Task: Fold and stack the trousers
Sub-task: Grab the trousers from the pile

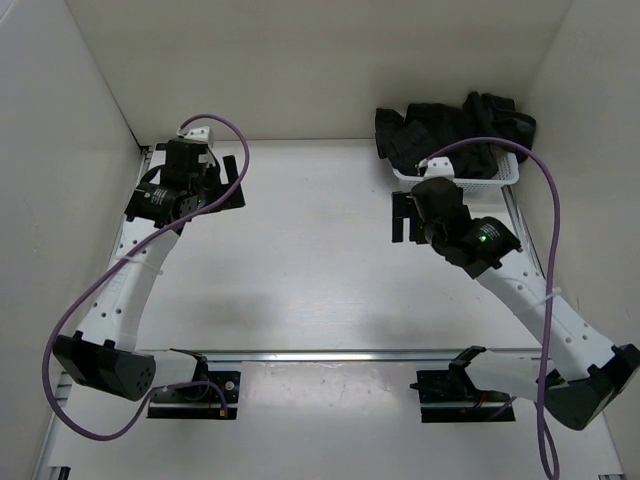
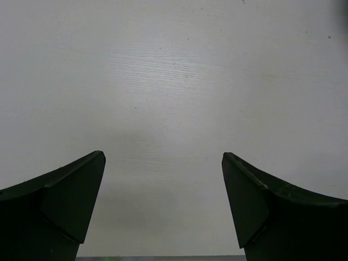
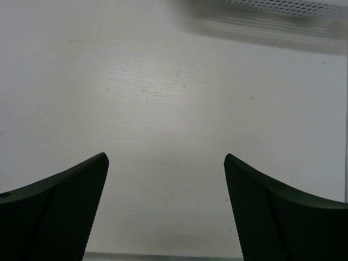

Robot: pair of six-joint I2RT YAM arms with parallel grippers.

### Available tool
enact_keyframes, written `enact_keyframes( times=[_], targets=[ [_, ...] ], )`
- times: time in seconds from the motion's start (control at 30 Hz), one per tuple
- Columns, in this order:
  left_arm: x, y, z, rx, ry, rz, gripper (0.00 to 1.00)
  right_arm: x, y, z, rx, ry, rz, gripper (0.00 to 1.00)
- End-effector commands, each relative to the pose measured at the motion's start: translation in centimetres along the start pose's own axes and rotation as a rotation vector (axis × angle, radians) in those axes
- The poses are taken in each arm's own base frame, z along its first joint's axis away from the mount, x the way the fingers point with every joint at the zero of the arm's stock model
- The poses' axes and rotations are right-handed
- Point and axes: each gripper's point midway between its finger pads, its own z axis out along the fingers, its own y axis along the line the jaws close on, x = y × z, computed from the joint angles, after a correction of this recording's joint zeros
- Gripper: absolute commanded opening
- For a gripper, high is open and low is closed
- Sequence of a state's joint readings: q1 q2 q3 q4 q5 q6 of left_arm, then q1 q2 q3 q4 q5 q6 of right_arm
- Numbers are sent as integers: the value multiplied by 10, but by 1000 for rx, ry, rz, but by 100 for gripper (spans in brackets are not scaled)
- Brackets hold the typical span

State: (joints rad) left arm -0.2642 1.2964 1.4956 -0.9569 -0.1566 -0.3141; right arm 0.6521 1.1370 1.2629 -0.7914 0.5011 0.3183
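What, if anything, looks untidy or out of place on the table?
The black trousers lie crumpled in a heap in the white basket at the far right corner, bulging over its rim. Nothing else stands out.

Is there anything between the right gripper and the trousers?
Only the basket's near wall. The trousers lie heaped in the basket, spilling over its far rim. The open right gripper hovers over the table just before it. The arm's purple cable arcs over the heap.
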Motion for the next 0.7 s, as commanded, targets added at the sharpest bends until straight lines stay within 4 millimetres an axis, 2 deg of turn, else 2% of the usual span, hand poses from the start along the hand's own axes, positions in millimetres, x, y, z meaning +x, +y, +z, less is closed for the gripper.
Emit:
enact_keyframes(
  times=[0.0, 0.03, 0.07, 0.1, 0.13, 0.17, 0.2, 0.23, 0.27, 0.3, 0.33, 0.37, 0.4, 0.43, 0.47, 0.5, 0.53, 0.67],
  targets=[
    [-30, -5, -32, 7, -143, 6, 100, -21, -25, 2, 102, -92, 26, 87],
    [-34, -2, -32, -11, -161, 2, 100, -28, -42, 4, 149, -106, 79, 86],
    [-34, -1, -32, -12, -161, 11, 100, -45, -49, 9, 157, -110, 114, 89],
    [-39, 0, -36, -19, -187, 5, 100, -53, -38, 17, 46, -78, 137, 94],
    [-43, 1, -36, -34, -205, 5, 100, -63, -61, 28, 57, -55, 193, 100],
    [-43, 2, -36, -43, -209, -11, 100, -62, -61, 57, 30, 14, 202, 100],
    [-43, 2, -36, -42, -209, -23, 100, -85, -66, 61, 15, -9, 211, 100],
    [-40, -7, -33, 0, -186, -17, 100, -81, -78, 93, 32, 54, 219, 100],
    [-41, -12, -35, 27, -173, -23, 100, -89, -77, 106, 7, 60, 231, 100],
    [-33, -17, -25, 41, -129, -13, 100, -95, -87, 118, 14, 73, 237, 100],
    [-31, -21, -24, 61, -106, -9, 100, -108, -90, 144, 9, 89, 236, 100],
    [-24, -27, -21, 87, -73, -15, 100, -114, -95, 157, 20, 96, 243, 100],
    [-20, -26, -18, 80, -51, -11, 100, -119, -98, 169, 4, 104, 244, 100],
    [-18, -27, -13, 76, -39, -20, 100, -103, -101, 200, -19, 177, 264, 100],
    [-11, -28, -12, 75, -18, -11, 100, -108, -104, 210, -34, 177, 275, 100],
    [-7, -27, -9, 71, -6, -19, 100, -131, -108, 210, -49, 123, 280, 100],
    [-6, -28, -6, 68, 2, -18, 100, -119, -113, 234, -48, 158, 292, 100],
    [2, -22, 2, 33, 25, -12, 100, -119, -118, 274, -51, 157, 310, 100]
  ],
)
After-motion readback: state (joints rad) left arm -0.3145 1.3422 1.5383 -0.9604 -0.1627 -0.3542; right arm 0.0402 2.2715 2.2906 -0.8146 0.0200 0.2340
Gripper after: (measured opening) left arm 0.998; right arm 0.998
